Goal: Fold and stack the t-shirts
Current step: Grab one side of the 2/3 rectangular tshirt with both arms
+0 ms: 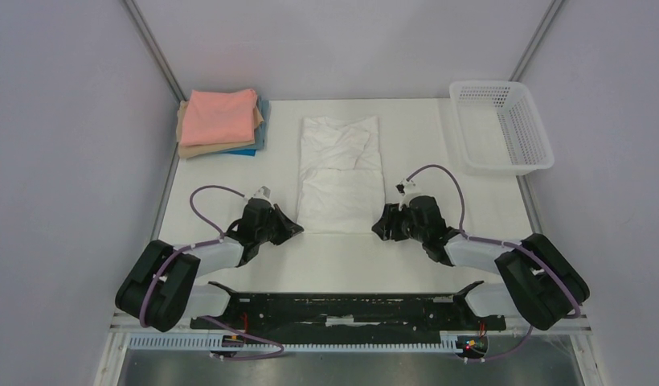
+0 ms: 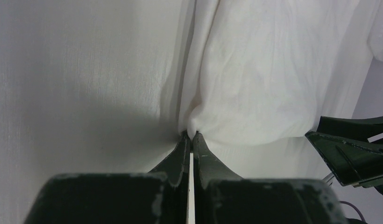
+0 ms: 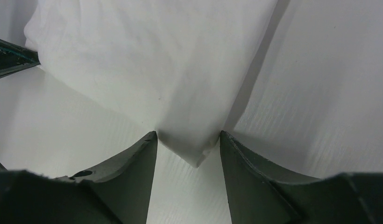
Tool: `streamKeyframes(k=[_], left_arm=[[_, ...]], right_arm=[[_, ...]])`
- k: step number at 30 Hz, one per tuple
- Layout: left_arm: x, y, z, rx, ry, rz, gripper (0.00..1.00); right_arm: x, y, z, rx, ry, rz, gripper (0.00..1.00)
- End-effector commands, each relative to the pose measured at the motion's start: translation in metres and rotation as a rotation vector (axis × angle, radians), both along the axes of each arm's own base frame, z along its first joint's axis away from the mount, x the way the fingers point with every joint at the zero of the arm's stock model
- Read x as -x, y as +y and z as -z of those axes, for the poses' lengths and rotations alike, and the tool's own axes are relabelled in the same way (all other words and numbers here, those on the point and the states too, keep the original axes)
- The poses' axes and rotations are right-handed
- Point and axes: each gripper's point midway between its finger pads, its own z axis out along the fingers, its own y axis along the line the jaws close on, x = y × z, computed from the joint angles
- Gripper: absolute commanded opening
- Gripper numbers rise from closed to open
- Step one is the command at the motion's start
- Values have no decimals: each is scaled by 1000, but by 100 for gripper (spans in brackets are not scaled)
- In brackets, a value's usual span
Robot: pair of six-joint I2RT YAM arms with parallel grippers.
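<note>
A white t-shirt (image 1: 341, 173), folded into a long strip, lies in the middle of the table. My left gripper (image 1: 296, 230) is at its near left corner, shut on a pinch of the white cloth (image 2: 236, 84). My right gripper (image 1: 378, 227) is at the near right corner, open, with the shirt's corner (image 3: 189, 140) lying between its fingers. A stack of folded shirts sits at the far left: salmon-pink (image 1: 220, 115) on top, tan (image 1: 204, 148) and blue (image 1: 260, 129) beneath.
A white plastic mesh basket (image 1: 497, 126) stands at the far right corner of the table. Grey walls close in both sides and the back. The right gripper's fingers (image 2: 353, 144) show at the right edge of the left wrist view.
</note>
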Motion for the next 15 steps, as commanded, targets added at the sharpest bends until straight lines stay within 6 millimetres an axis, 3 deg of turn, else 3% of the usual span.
streamKeyframes(k=[1, 8, 13, 15], left_arm=[[14, 13, 19, -57, 86, -44, 2], [16, 13, 20, -61, 85, -42, 2], [21, 11, 21, -59, 103, -30, 2], [27, 10, 18, -54, 109, -18, 2]], right_arm=[[23, -7, 17, 41, 58, -18, 55], [22, -9, 27, 78, 57, -2, 41], [20, -6, 26, 66, 49, 6, 0], [26, -7, 24, 65, 54, -4, 0]])
